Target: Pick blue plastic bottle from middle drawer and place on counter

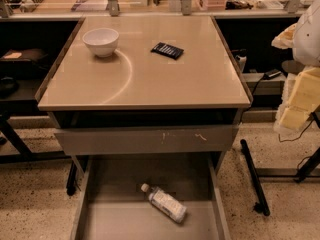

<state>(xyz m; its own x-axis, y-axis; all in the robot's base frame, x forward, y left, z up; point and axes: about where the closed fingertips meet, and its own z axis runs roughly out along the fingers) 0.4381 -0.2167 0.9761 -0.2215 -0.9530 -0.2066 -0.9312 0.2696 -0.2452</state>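
Note:
The blue plastic bottle [164, 203] lies on its side in the open middle drawer [120, 224], its white cap pointing to the back left. The drawer is pulled out low, below the counter [165, 81], a glossy beige top with a curved arc mark. My gripper [299, 101] shows as pale yellowish and white parts at the right edge. It is beside the counter's right side and well above and to the right of the bottle, and it holds nothing that I can see.
A white bowl [101, 41] and a flat black device [167, 50] sit on the counter's far part. A shut grey drawer front [145, 140] with scratches sits above the open drawer. A cluttered bench [150, 1] runs behind. A black frame leg [255, 176] stands at the right.

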